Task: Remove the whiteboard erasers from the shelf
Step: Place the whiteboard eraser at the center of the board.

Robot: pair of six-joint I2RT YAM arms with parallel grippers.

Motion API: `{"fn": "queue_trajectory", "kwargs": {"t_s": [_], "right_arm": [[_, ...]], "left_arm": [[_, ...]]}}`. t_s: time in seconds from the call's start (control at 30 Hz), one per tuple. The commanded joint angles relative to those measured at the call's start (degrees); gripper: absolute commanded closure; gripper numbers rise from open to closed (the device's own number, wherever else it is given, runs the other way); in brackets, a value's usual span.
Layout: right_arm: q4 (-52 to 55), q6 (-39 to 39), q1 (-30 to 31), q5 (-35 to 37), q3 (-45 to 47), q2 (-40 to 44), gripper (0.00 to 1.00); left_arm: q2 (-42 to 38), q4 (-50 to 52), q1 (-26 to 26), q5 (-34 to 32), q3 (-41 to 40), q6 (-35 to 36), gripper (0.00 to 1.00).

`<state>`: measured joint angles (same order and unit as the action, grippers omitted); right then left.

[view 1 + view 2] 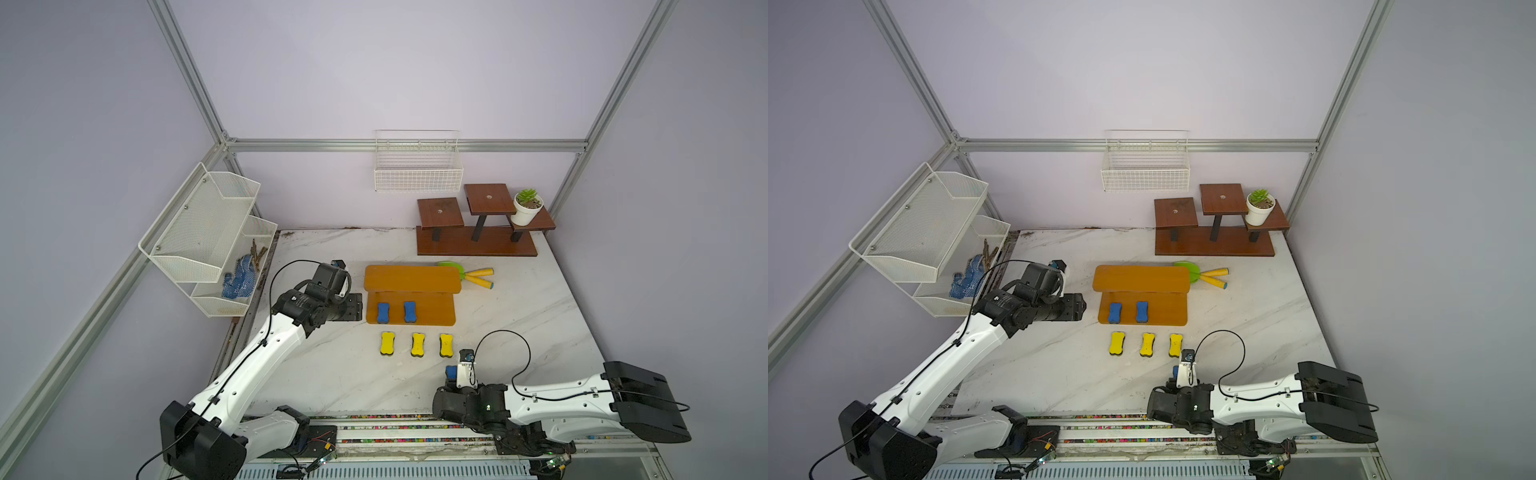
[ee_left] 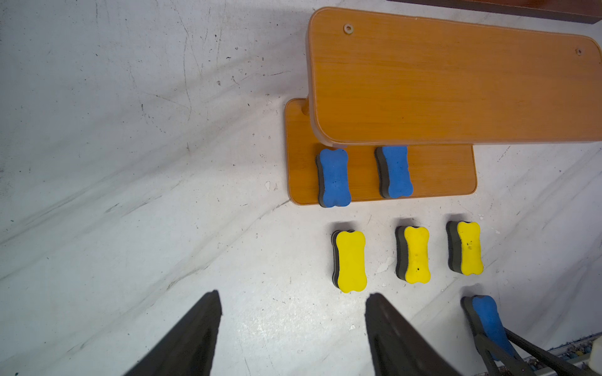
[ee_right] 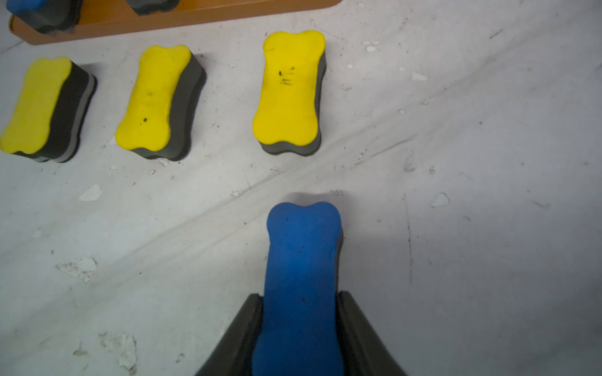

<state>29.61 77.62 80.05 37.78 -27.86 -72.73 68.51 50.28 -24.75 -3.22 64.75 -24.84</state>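
Resting on the marble table, the third blue eraser lay between the right gripper jaws, which flanked its sides closely; whether they still pressed it cannot be told. It sat near the three yellow erasers, extending the cleared group. Two blue erasers remained on the shelf lower step. The left gripper hovered left of the shelf, jaws apart and empty, apparently positioned to reach them.
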Motion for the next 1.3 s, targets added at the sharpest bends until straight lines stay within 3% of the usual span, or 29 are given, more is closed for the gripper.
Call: {"fn": "queue_trajectory", "kwargs": {"t_s": [0.0,0.27,0.5,0.67,0.8,0.9,1.03,1.27], "right_arm": [[1.1,1.1,0.2,-0.2,-1.0,-0.6,0.56],[0.2,-2.1,0.2,-2.6,-2.1,-0.3,0.38],[1.3,-2.4,0.3,-2.4,-2.6,0.5,0.37],[3.4,-5.2,-0.9,1.1,-2.9,5.5,0.37],[-1.0,-13.0,-4.4,2.9,-4.3,8.0,0.37],[-12.1,-22.3,-9.1,0.5,-4.4,7.4,0.38],[-24.5,-33.0,-15.5,-4.2,-7.5,1.8,0.39],[-34.1,-44.3,-23.1,-7.8,-13.7,-9.3,0.39]], "left_arm": [[-0.9,-1.5,0.4,-0.4,-0.5,1.0,0.26],[-1.0,-1.6,0.4,-0.7,-0.7,1.0,0.26],[-0.7,-1.6,0.4,-0.8,-0.6,1.1,0.26],[-0.7,-1.6,0.5,-1.9,-0.7,0.8,0.26],[-0.1,-1.2,0.5,-3.2,-0.5,-0.2,0.26],[0.6,-0.8,0.6,-3.8,-0.1,-0.7,0.26],[1.7,0.8,1.0,-4.9,1.3,-0.9,0.26],[2.7,2.3,5.2,-4.1,2.7,0.7,0.26]]}}
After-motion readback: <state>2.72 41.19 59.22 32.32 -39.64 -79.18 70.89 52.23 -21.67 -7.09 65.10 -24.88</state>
